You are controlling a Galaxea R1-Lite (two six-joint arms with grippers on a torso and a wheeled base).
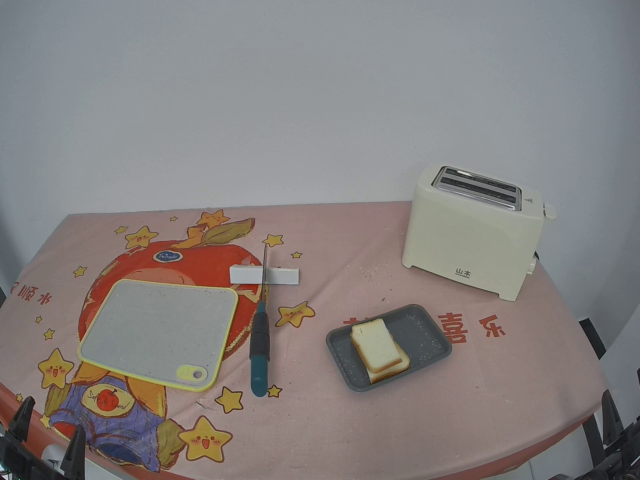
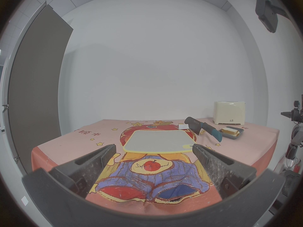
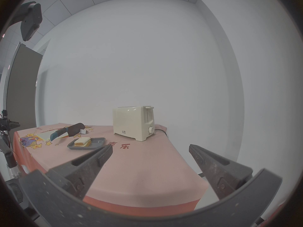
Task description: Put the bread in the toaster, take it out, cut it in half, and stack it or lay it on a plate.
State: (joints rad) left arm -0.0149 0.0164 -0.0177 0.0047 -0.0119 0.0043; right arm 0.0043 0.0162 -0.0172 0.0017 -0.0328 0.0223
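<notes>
Jaws wide apart on left gripper (image 2: 154,147) and right gripper (image 3: 151,147). Best pinch bread (image 1: 377,348) by edges off plate (image 1: 427,333), lower upright into toaster (image 1: 473,235).

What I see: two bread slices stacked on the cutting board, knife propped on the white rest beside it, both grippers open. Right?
No. The head view shows the bread slices stacked in the grey tray, not on the cutting board. The knife is propped on the white rest beside the board, and the left gripper and right gripper are open.
</notes>
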